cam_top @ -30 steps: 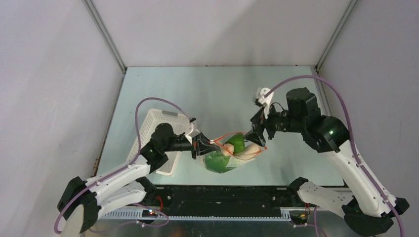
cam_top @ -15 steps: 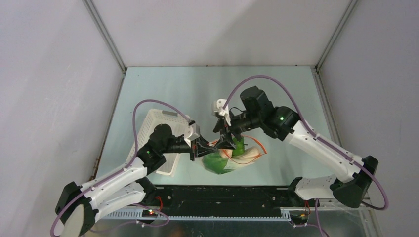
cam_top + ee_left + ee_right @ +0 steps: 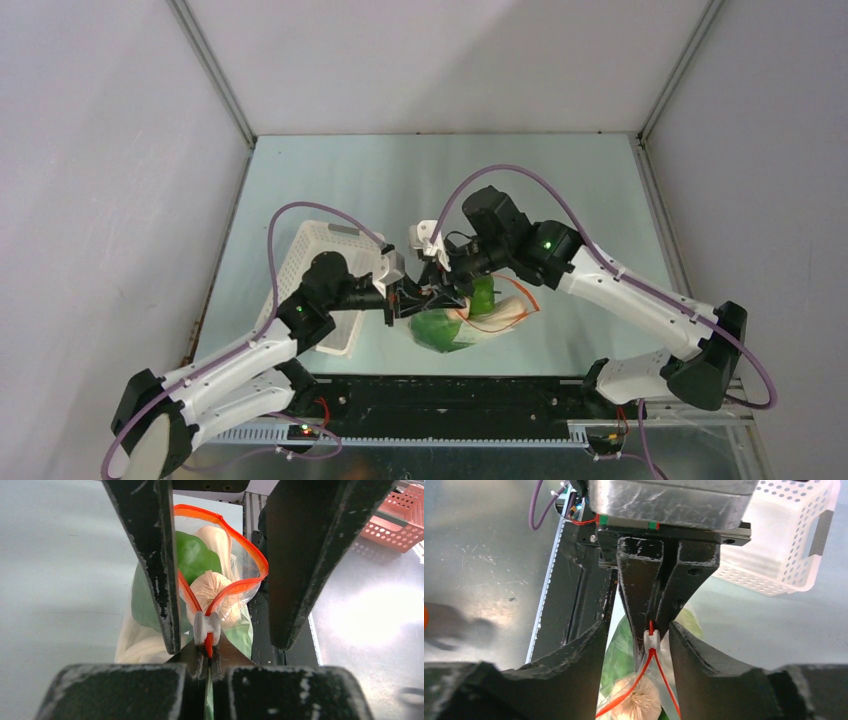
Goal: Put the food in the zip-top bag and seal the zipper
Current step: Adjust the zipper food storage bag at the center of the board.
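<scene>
The left tool (image 3: 207, 672) is clamped on the end of the zipper (image 3: 240, 585), just behind the white slider (image 3: 206, 625), anchoring the bag (image 3: 470, 325) so the strip stays taut. The right tool (image 3: 638, 625) has its fingers apart and straddles the slider (no contact visible), probably to pinch it and draw it along the gaping mouth. The food, bok choy (image 3: 192, 557) and a garlic bulb (image 3: 210, 587), sits inside the bag on the tabletop (image 3: 400, 180), near the basket (image 3: 320, 250). A second earlier the right tool stood at the mouth's far end; it has since swung across.
</scene>
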You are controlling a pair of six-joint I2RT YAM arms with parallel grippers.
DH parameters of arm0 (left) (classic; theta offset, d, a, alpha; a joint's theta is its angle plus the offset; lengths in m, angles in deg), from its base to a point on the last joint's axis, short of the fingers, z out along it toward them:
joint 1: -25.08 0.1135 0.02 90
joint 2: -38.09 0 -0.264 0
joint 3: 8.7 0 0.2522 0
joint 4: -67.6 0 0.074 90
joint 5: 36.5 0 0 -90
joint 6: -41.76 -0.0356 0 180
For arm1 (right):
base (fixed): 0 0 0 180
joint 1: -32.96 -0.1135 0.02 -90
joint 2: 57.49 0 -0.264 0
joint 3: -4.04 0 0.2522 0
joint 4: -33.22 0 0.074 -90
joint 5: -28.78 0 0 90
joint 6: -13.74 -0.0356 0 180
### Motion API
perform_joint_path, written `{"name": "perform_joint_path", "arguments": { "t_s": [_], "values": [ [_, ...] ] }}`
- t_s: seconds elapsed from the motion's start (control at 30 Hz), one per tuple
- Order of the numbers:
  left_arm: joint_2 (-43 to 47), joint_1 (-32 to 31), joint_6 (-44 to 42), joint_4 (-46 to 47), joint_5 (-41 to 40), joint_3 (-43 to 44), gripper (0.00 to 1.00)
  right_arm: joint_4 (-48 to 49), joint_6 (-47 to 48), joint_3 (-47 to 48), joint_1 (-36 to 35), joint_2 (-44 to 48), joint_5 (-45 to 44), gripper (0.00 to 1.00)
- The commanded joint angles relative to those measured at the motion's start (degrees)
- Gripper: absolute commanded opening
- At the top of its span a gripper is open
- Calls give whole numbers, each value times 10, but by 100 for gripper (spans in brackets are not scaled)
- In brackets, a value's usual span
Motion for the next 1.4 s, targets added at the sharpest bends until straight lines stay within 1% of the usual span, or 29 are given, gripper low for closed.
{"name": "perform_joint_path", "arguments": {
  "t_s": [0.0, 0.1, 0.3, 0.43, 0.63, 1.37],
  "values": [
    [15, -3, 0, 23, 3, 28, 0, 4, 13, 8, -5, -8, -12, 50],
    [19, -3, -2, 24, 3, 25, 0, -3, 15, 7, -6, -12, -19, 47],
    [27, -3, -5, 30, 5, 17, 0, -19, 18, 7, -6, -9, -32, 35],
    [29, -3, -8, 29, 6, 16, 0, -12, 15, 7, -5, -7, -28, 33],
    [27, -3, -13, 26, 9, 13, 0, -2, 12, 7, -7, -1, -21, 35],
    [33, -3, -23, 28, 17, 6, 0, -1, 25, 14, -7, 16, 37, 36]
  ]
}}
